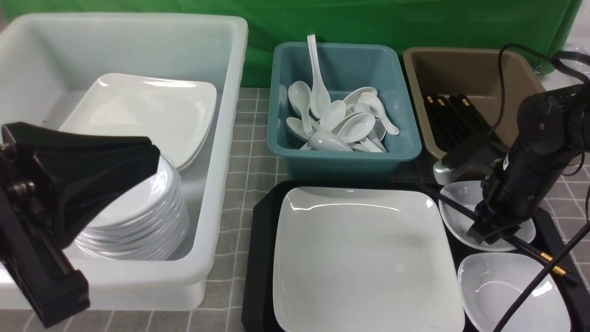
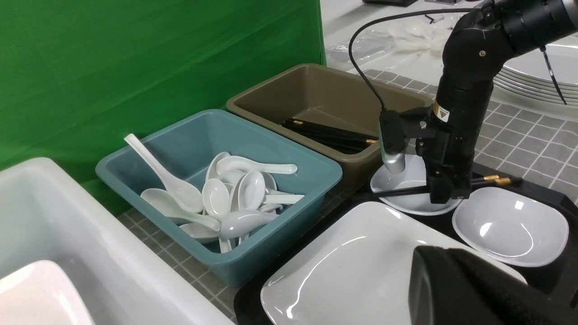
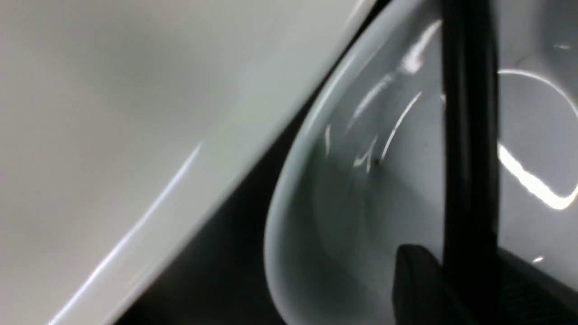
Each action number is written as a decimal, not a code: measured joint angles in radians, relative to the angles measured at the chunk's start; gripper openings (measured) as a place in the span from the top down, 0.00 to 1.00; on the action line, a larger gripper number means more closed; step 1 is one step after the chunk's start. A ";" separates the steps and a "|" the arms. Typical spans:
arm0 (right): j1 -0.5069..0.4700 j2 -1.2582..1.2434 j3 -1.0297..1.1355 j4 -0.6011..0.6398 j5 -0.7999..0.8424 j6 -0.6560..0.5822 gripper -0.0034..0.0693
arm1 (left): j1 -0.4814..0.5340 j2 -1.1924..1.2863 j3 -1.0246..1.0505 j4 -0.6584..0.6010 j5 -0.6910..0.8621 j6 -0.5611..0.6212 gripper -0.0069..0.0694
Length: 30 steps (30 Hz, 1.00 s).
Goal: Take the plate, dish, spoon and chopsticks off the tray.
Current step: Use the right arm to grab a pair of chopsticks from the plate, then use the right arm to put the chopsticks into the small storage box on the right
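The black tray (image 1: 257, 258) holds the large white square plate (image 1: 364, 258) and two small white dishes, one further off (image 1: 458, 216) and one nearer (image 1: 511, 290). The black chopsticks (image 1: 546, 257) lie slanted across the further dish. My right gripper (image 1: 491, 233) reaches down onto them and is closing on the chopsticks (image 3: 469, 135) just above that dish (image 3: 361, 203). My left gripper (image 1: 152, 159) is shut and empty, raised over the white tub to the tray's left. No spoon is in view on the tray.
A big white tub (image 1: 221, 138) on the left holds stacked plates and bowls. Behind the tray stand a teal tub (image 1: 341, 157) with several white spoons and a brown tub (image 1: 461, 60) with black chopsticks. A black cable hangs from the right arm over the tray's right side.
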<state>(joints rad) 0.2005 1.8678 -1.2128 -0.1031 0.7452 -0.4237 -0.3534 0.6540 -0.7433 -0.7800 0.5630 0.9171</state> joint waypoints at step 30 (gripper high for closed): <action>-0.006 -0.331 -0.093 0.326 0.267 -0.032 0.77 | 0.000 0.000 0.000 -0.018 -0.020 0.004 0.90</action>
<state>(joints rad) 0.1941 1.5370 -1.3057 0.2227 1.0120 -0.4560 -0.3534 0.6540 -0.7433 -0.7984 0.5433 0.9208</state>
